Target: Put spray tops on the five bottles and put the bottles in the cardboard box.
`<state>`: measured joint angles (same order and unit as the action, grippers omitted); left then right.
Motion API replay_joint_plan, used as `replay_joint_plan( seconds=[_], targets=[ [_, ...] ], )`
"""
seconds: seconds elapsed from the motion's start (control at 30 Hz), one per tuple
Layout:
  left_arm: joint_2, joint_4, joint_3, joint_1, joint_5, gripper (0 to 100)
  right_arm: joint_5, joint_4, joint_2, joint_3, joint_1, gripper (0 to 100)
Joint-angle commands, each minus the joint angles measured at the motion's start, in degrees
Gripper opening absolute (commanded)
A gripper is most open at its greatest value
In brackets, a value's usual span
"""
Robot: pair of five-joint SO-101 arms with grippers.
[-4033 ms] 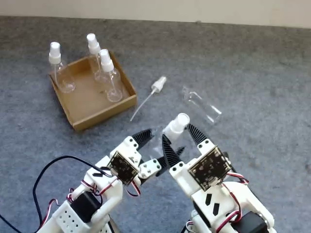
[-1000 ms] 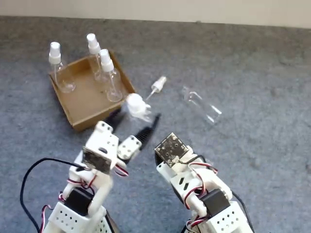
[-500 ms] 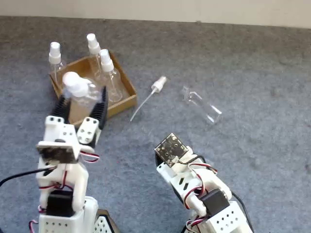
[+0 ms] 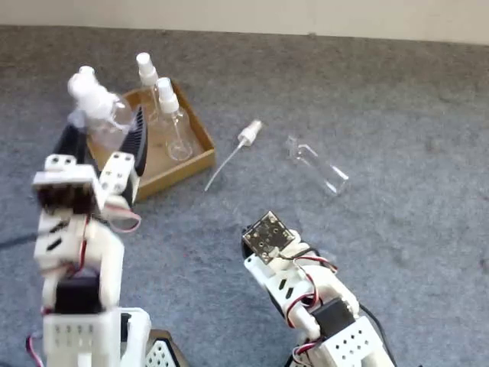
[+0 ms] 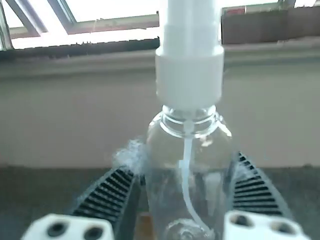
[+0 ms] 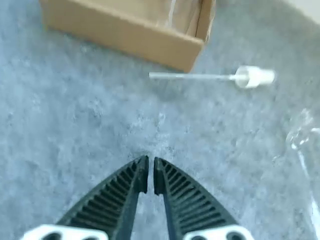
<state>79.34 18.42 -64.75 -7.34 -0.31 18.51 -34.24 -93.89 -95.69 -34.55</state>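
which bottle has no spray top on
The clear bottle lying on its side on the carpet, beside the loose spray top; the others all wear white tops.

Left tool (image 4: 103,141) carried capped bottle (image 4: 107,122) over cardboard box (image 4: 172,172); right arm retracted.

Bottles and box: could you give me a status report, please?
Left hand shut on capped bottle, at cardboard box. Right hand shut, empty. Spray top, open bottle loose on carpet.

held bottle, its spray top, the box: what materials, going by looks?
The held bottle is clear and glossy, probably plastic, though glass can't be ruled out; the dip tube shows through it. Its spray top looks like smooth, opaque white plastic. The box is matte brown cardboard with thin walls.
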Motion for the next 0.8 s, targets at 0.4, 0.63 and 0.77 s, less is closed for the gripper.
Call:
replay_joint_plan(
  seconds=[0.4,0.63,0.77],
  targets=[
    [-28.1,-19.1,-2.4,-5.8,-0.4,13,0.4,4.5,-0.4,-3.7,0.4,2.7],
    [-41.4,-30.9,-4.0,-5.8,-0.1,13,0.4,4.5,-0.4,-3.7,0.4,2.7],
    [-47.8,-37.0,-4.1,-5.9,-0.1,13,0.4,4.5,-0.4,-3.7,0.4,2.7]
  ],
)
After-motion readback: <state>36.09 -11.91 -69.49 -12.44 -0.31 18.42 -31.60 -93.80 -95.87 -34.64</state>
